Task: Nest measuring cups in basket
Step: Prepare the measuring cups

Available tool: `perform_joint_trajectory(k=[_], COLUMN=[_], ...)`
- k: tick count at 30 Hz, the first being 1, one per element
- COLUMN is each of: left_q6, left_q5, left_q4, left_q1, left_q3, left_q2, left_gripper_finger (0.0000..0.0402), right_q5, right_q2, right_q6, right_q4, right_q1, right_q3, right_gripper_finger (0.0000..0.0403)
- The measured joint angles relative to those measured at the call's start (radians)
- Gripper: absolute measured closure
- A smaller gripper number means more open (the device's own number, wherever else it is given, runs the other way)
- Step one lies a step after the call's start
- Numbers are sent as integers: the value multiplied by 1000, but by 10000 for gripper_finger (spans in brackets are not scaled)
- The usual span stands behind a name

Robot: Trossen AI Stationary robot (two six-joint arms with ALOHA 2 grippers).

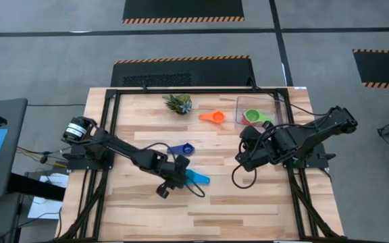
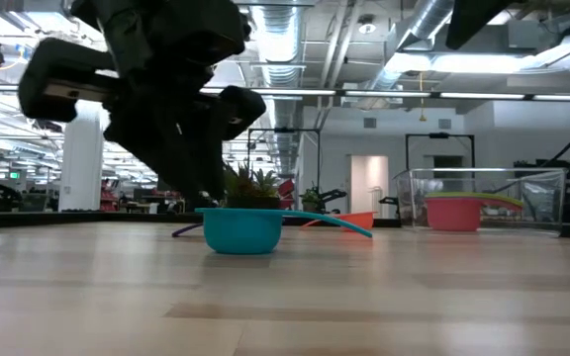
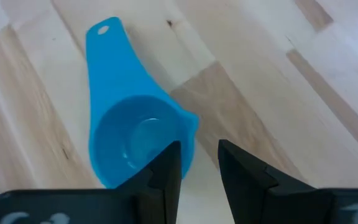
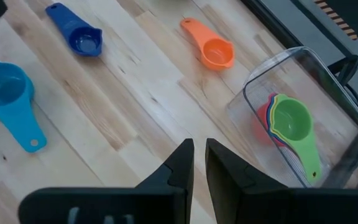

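Light blue cup (image 3: pixel 132 134) beneath left claw (image 3: pixel 199 165)

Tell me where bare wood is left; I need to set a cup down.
Bare: the near half of the table, and between orange cup and blue cup. Crowded: around the basket and right gripper.

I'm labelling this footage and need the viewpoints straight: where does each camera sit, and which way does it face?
High: overhead, straight down; both arms, basket.
Low: table height, level toward the room; left arm above the light blue cup.
Left wrist: down past the left pincer at that cup.
Right wrist: past the right pincer toward the orange cup and basket.
Shared: all four show the light blue cup.
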Motion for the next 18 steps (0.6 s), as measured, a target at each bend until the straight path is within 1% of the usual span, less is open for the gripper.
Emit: perform_joint_trajectory(k=[6,10,12,14,15,18], left_q6=[4,22,31,44,54,56], left_q5=[-51,-44,-42,-41,-43,-82], left_q4=[-1,-3,1,-28,-14,-22], left_q1=[7,8,7,5,5,5], left_q3=[0,0,0,-2,0,-1], left_q2=[0,1,17,25,38,62], left_gripper_finger=[305,305,305,305,305,305], right_q5=[0,0,0,-1,-1,-2], right_q2=[0,0,0,0,0,1], right_q6=[0,0,0,0,0,0], right_q4=[-1,-1,-1,-1,-5,-11], right_q1=[0,0,0,0,0,0], right_q3=[0,0,0,0,0,0], right_gripper_finger=[337,337,337,337,337,337])
